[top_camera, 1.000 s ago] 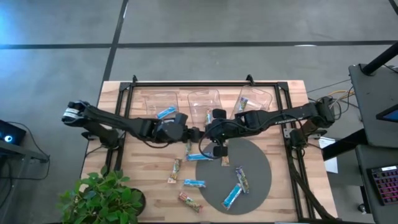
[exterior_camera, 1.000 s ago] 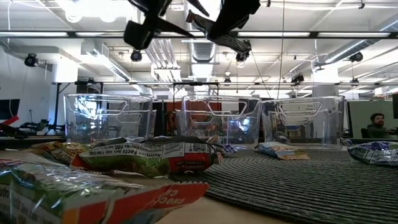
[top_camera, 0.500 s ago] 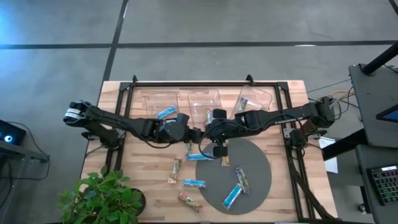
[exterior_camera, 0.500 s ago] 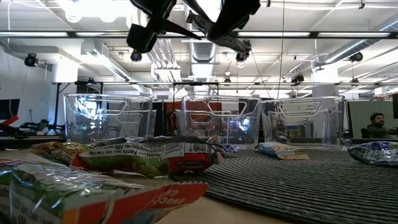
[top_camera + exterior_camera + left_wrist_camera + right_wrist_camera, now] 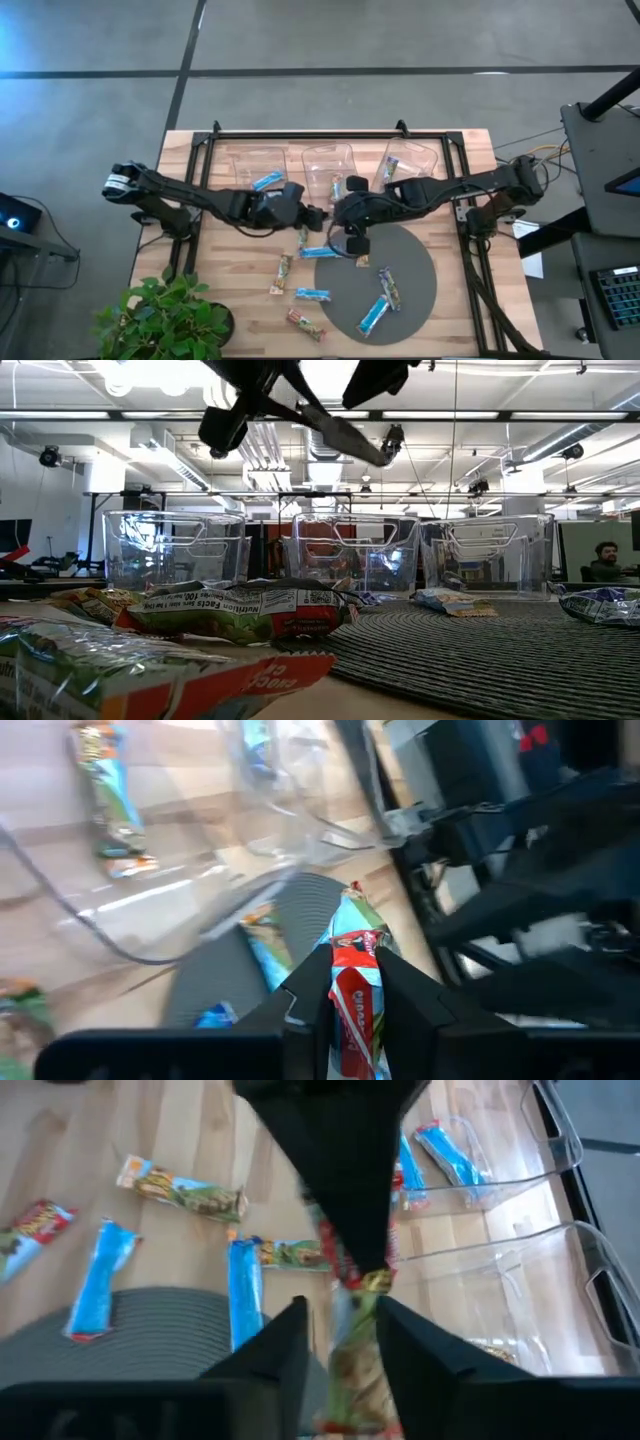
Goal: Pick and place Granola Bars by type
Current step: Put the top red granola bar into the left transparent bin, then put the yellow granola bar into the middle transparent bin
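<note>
Left gripper [image 5: 355, 982] closed from wide open, now clamped on red-blue bar [image 5: 355, 970]; right gripper [image 5: 340, 1330] loosened from shut, fingers slightly apart around same bar; right arm shifted slightly.

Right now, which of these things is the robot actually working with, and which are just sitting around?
Part of the job:
- granola bars scattered on the table
- red-and-blue bar, clamped in the left gripper
- clear plastic bins, some with bars inside
- right gripper

Just lying about:
- potted plant
- round grey mat
</note>
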Robot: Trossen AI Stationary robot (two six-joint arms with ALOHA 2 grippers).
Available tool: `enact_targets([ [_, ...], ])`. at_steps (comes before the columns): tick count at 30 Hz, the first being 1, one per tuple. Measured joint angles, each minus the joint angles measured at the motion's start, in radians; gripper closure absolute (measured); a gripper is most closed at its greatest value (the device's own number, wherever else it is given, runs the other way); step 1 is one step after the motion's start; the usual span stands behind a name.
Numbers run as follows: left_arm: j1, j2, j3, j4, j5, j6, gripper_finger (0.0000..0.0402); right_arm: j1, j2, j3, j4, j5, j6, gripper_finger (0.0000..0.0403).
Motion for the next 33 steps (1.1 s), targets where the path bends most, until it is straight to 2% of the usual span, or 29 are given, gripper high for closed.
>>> enact_targets([
  [3,0.005,-0.003,0.001,-0.063,-0.01,0.01,0.0354,0.003,-0.019,0.0,-0.007,0.012,0.035,0.0241],
  [6,0.005,-0.021,0.021,-0.206,-0.062,0.022,0.0354,0.006,-0.059,0.0,-0.026,0.084,0.031,0.0196],
  [11,-0.007,-0.115,0.093,-0.551,-0.308,-0.004,0.0354,0.01,-0.127,0.0,-0.073,0.215,0.033,0.015],
  [13,-0.012,-0.146,0.119,-0.723,-0.416,-0.04,0.0354,0.008,-0.154,0.0,-0.097,0.226,0.047,0.0141],
  [15,-0.01,-0.167,0.138,-0.865,-0.482,-0.098,0.0354,0.004,-0.169,-0.001,-0.115,0.243,0.06,0.0136],
  [17,-0.002,-0.175,0.136,-0.964,-0.49,-0.128,0.0354,0.004,-0.176,-0.013,-0.13,0.246,0.065,0.0136],
  [23,0.009,-0.115,0.095,-1.004,-0.451,-0.132,0.0345,0.003,-0.181,-0.071,-0.133,0.246,0.093,0.0143],
  [31,0.011,0.019,0.086,-1.073,-0.4,0.016,0.0278,0.003,-0.174,-0.147,-0.171,0.241,0.111,0.0138],
  [33,0.007,0.036,0.106,-1.103,-0.395,0.019,0.0261,0.003,-0.174,-0.157,-0.22,0.204,0.106,0.0135],
])
